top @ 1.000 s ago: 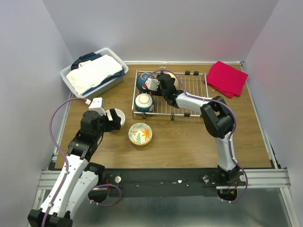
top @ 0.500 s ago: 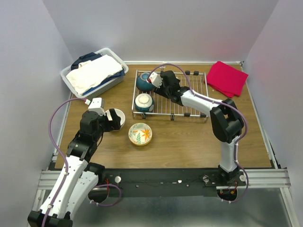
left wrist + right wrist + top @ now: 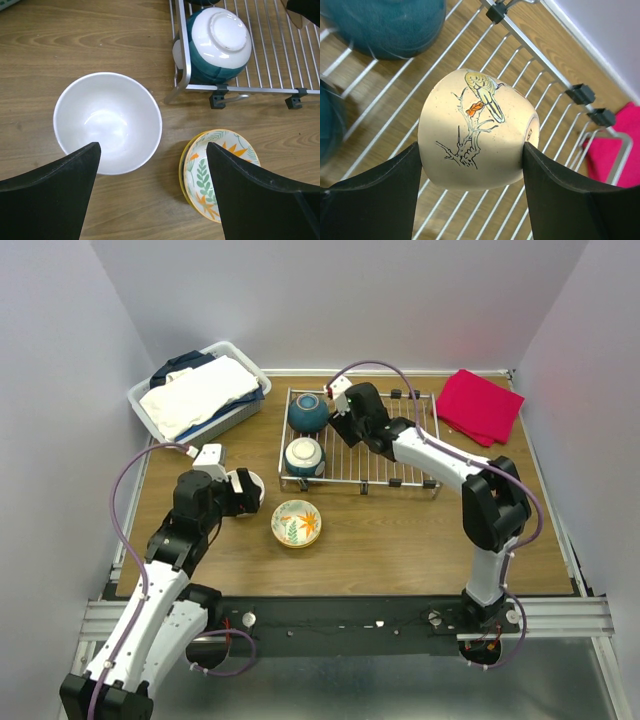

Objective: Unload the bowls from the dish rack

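A beige bowl (image 3: 477,130) painted with a bird is held tilted above the wires of the dish rack (image 3: 408,454), pinched at its sides between the jaws of the right gripper (image 3: 472,150). A teal bowl (image 3: 308,412) at the rack's far left and a second teal bowl (image 3: 303,456), overturned at its near-left corner, are seen in the rack. A white bowl (image 3: 107,120) and a floral bowl (image 3: 220,172) are found mouth-up on the table (image 3: 400,540) just off that corner, under the left gripper (image 3: 152,147), whose jaws are spread wide with nothing held.
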Tool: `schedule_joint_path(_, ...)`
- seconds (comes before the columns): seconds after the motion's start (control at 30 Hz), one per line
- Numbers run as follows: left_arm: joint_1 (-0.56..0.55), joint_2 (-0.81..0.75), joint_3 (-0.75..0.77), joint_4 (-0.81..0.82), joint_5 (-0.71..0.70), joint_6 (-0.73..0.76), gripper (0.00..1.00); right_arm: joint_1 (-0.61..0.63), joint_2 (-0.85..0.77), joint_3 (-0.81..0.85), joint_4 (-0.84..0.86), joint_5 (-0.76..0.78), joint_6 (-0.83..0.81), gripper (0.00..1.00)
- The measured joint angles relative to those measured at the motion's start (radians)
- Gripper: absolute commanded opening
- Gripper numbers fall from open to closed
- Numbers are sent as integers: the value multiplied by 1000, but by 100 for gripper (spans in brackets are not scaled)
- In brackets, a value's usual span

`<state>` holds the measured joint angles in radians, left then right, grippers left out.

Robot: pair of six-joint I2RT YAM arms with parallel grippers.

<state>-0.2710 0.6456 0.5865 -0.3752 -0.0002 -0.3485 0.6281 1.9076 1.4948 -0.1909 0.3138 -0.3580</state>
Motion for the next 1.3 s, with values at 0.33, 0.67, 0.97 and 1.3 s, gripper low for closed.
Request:
schedule_joint_path(0.33,-5,180,74,101,110,-35,96,-61,-126,-44,-19,-104,344,38)
schedule_joint_path(0.67,-39,338,159,232,177,-102,96,-156,-297,-239,103,-257,661,39)
schedule_joint_path(0.97,-95,498,244,363,224,-198,95,-158,-444,-387,255,-399,872,38)
schedule_joint_path(1.3,-117,641,294,512,280,-332,91,-158,-541,-524,449,-526,1102,37)
